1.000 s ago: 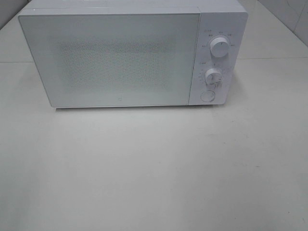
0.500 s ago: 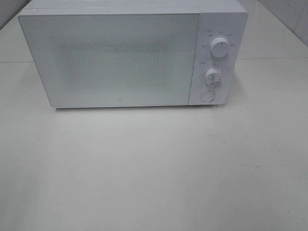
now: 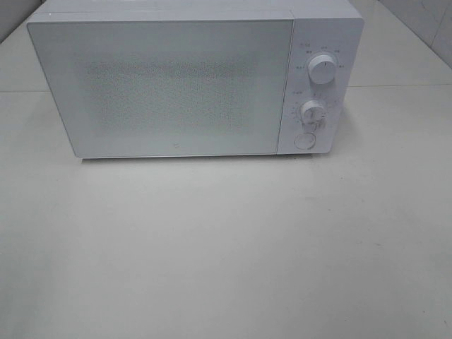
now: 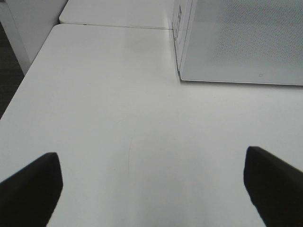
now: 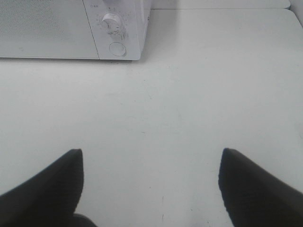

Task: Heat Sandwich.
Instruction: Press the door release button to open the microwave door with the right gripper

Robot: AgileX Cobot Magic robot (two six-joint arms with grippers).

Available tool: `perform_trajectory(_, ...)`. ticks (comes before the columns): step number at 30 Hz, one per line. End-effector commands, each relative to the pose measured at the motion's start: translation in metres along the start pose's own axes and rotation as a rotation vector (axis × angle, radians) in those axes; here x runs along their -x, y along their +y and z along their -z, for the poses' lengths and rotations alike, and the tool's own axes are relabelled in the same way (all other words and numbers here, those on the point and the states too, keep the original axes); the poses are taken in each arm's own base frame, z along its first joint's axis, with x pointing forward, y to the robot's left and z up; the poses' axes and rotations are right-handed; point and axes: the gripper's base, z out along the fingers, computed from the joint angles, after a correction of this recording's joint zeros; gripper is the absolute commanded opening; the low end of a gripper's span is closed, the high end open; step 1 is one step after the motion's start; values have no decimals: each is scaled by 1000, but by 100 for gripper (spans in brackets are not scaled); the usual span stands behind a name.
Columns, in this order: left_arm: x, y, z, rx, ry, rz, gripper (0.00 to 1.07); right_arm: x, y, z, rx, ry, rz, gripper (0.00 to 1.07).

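A white microwave (image 3: 191, 78) stands at the back of the white table with its door (image 3: 162, 85) shut. It has two round knobs (image 3: 321, 69) and a round button (image 3: 304, 140) on its right panel. The sandwich and its pink plate are out of view. No arm shows in the exterior view. My left gripper (image 4: 151, 189) is open and empty above the table, left of the microwave's front corner (image 4: 182, 75). My right gripper (image 5: 150, 184) is open and empty above the table, in front of the microwave's control panel (image 5: 116, 28).
The table's left edge (image 4: 28, 85) borders a dark floor. A seam between table sections runs behind the microwave (image 4: 113, 26). A tiled wall (image 3: 431, 21) stands at the back right.
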Motion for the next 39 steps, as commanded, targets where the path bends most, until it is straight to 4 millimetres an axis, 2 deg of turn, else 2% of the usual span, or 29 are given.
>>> perform_trajectory(1, -2, -1, 2, -10, -23, 5, 98, -3, 0, 3, -5, -29, 12, 76)
perform_trajectory(11, -2, -1, 2, -10, -23, 5, 98, -2, 0, 2, -5, -28, 12, 76)
perform_trajectory(20, -2, -1, 2, -10, -23, 5, 98, 20, 1, -1, 6, -30, -1, 76)
perform_trajectory(33, -2, -1, 2, -10, -23, 5, 98, 61, -2, -46, -9, -8, -27, 76)
perform_trajectory(36, -2, -1, 2, -10, -23, 5, 98, 72, -4, -63, -16, -7, -29, 76)
perform_trajectory(38, -2, -1, 2, -10, -23, 5, 98, 74, -4, -67, -17, -4, -26, 76)
perform_trajectory(39, -2, -1, 2, -10, -23, 5, 98, 78, -5, -76, -20, 5, -20, 76)
